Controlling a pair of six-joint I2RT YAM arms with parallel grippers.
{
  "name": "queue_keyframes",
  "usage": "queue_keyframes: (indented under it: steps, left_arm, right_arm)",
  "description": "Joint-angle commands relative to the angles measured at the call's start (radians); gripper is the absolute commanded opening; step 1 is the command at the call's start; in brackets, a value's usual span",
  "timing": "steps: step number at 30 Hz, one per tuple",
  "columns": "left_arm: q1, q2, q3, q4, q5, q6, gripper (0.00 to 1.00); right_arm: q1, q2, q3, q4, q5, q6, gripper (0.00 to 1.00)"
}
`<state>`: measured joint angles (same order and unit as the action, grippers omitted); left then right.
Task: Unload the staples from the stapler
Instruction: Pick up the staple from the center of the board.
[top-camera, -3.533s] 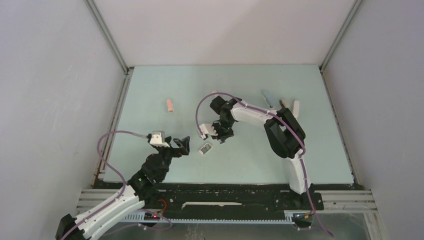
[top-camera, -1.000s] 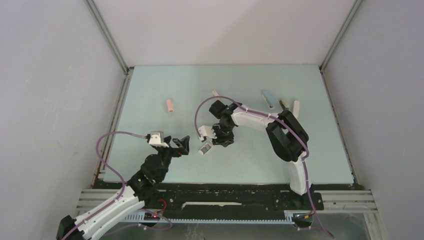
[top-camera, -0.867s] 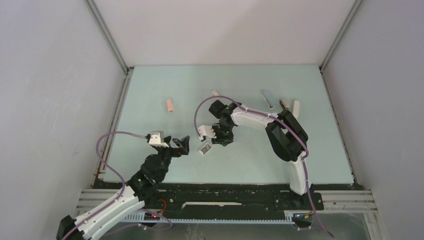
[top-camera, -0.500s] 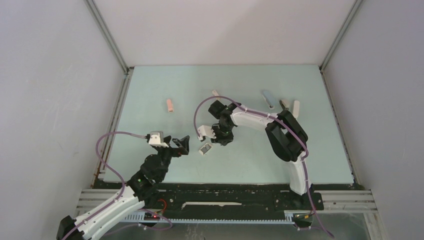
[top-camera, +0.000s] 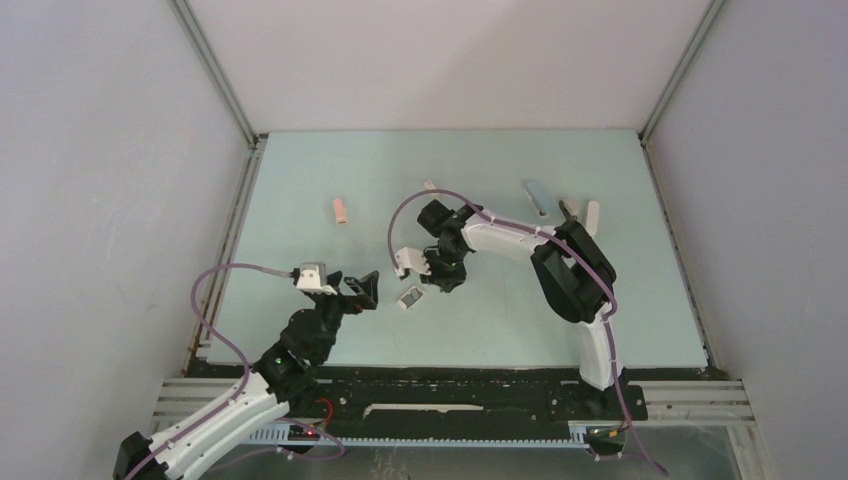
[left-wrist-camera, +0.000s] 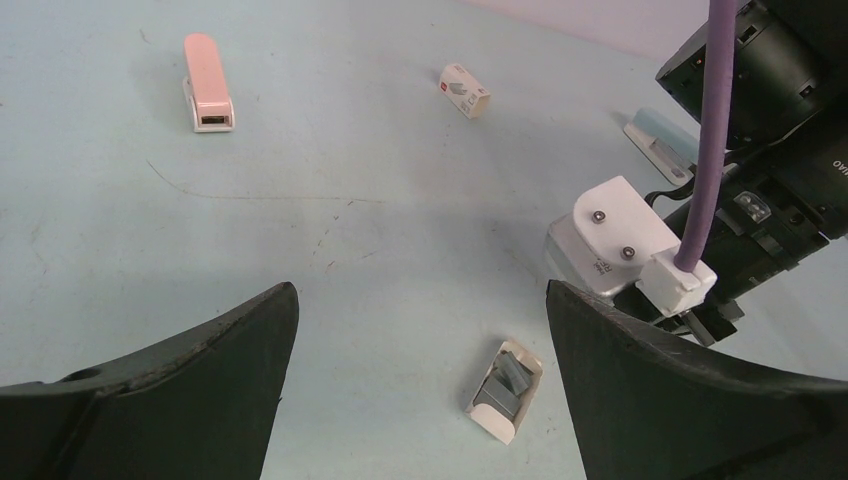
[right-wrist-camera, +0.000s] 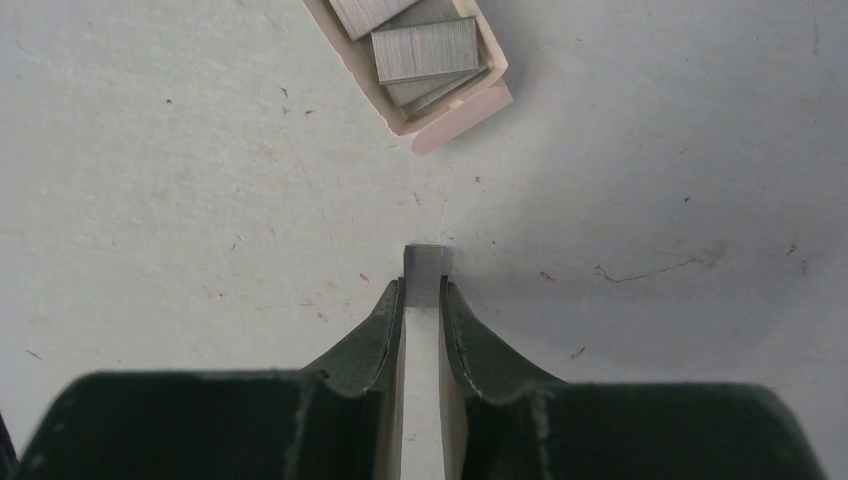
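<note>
Right wrist view: the right gripper (right-wrist-camera: 423, 290) has closed during the last second and now pinches one grey staple strip (right-wrist-camera: 425, 262), near the small box (right-wrist-camera: 452, 115) that holds other staples (right-wrist-camera: 425, 48). I judge the strip can go there next. The left gripper (left-wrist-camera: 420, 292) stays spread wide.

Pale green table (top-camera: 500, 330); open box (left-wrist-camera: 492, 422) of staples (left-wrist-camera: 512, 374), pink stapler (top-camera: 341, 211).
</note>
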<state>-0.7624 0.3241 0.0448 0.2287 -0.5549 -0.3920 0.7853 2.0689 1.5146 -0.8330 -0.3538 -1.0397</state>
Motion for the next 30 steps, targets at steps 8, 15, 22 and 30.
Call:
queue_keyframes:
  steps: [8,15,22,30]
  left_arm:
    - [0.007,-0.014,-0.036,0.017,-0.012,-0.005,1.00]
    - [0.007,-0.019,-0.036,0.015,-0.012,-0.005,1.00]
    - [0.007,-0.019,-0.036,0.015,-0.011,-0.005,1.00]
    - [0.008,-0.020,-0.036,0.014,-0.012,-0.005,1.00]
  right_arm:
    - [0.005,-0.081,0.035,-0.008,-0.089,0.148,0.17]
    - [0.006,-0.117,0.032,-0.022,-0.143,0.267,0.16]
    - [0.018,-0.144,0.030,-0.015,-0.203,0.367,0.16]
    - [0.059,-0.157,0.013,0.032,-0.232,0.481,0.16]
